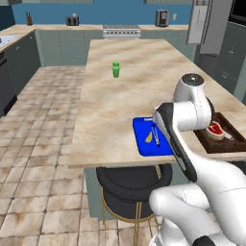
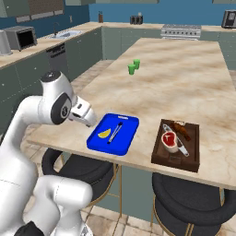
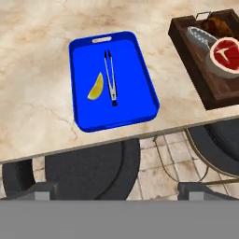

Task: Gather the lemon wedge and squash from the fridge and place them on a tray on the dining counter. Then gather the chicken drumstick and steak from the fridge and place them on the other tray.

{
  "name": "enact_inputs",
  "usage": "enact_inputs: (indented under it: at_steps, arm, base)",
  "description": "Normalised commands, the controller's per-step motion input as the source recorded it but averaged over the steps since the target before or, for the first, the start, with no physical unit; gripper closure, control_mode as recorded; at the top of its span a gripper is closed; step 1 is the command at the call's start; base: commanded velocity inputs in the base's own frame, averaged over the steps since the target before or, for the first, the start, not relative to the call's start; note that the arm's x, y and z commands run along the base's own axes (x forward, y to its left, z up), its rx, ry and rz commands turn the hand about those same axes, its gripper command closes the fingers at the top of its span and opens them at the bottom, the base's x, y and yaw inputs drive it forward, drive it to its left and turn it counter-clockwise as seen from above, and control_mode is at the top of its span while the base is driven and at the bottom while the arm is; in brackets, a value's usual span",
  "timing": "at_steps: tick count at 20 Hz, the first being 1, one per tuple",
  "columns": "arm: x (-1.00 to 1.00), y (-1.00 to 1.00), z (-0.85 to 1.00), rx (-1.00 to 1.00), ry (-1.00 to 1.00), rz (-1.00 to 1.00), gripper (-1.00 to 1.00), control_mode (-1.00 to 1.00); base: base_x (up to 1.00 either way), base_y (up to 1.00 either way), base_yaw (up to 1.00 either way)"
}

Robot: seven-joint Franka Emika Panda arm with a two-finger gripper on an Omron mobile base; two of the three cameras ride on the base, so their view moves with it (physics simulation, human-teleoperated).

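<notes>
Though near, lemon wedge below tool

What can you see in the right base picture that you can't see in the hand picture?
Right base view alone: two small green cups far up the marble counter, a silver stove, a microwave and the white robot arm.

Hand view alone: the two dark tool fingertips, standing wide apart at the bottom.

Both: the blue rectangular tray holding a yellow lemon wedge and metal tongs, the dark brown wooden tray with a red raw steak and browned chicken drumstick, and black round stools.
</notes>
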Motion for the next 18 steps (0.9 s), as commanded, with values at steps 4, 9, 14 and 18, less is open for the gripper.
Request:
enact_inputs:
  at_steps: [4, 9, 14, 18]
  arm:
    - [-1.0, 0.13, 0.49, 0.0, -0.03, 0.04, -1.0, -1.0]
    - [-1.0, 0.09, 0.32, 0.0, -0.04, 0.0, -1.0, -1.0]
    - [-1.0, 0.0, 0.08, 0.0, -0.08, 0.0, -1.0, -1.0]
    - [-0.96, 0.0, -0.19, -0.01, -0.04, 0.0, -1.0, -1.0]
  base:
    - [0.0, 0.0, 0.0]
    - [0.0, 0.0, 0.0]
    - [0.0, 0.0, 0.0]
    - [0.0, 0.0, 0.0]
